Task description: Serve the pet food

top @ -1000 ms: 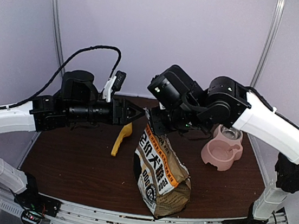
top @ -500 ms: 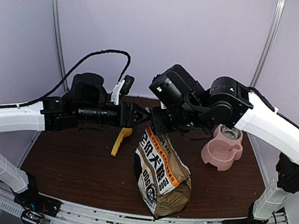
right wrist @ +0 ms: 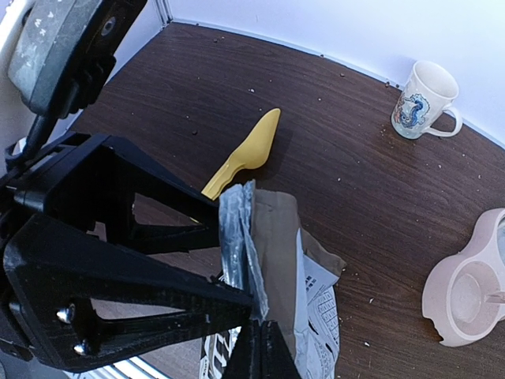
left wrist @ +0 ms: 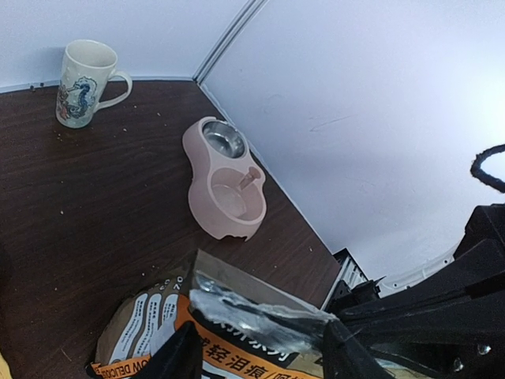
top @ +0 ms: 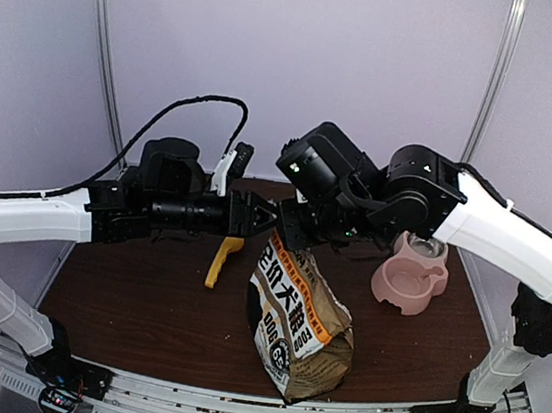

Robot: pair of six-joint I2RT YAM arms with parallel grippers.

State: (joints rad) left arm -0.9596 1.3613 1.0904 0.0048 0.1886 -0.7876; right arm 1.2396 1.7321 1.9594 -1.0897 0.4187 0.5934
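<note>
At table (top: pixel 143 301) left, reached farther rightward than a second ago with the left pincer (top: pixel 269 215), above the yellow scoop (top: pixel 221 258); now half-spread astride the torn lip of the bag (top: pixel 298 315). At centre, clamped tight on that lip with the right pincer (right wrist: pixel 260 347), slacker before. Probably readies pulling the mouth open. Keeps the pet food unseen, presumably inside the standing bag; shows none in the pink bowl (top: pixel 411 273).

A: The bag (top: pixel 298 315)?
B: Brown paper, matt and creased, with a crinkled silvery foil lining (right wrist: pixel 237 229) at its mouth.
A: And the table (top: pixel 143 301)?
B: Dark wood grain, slight sheen. The scoop (right wrist: pixel 248 150) is smooth yellow plastic, the double bowl (left wrist: pixel 229 201) matt pink plastic with a shiny metal cup (left wrist: pixel 222 140), the mug (left wrist: pixel 83 83) glossy glazed pottery.
</note>
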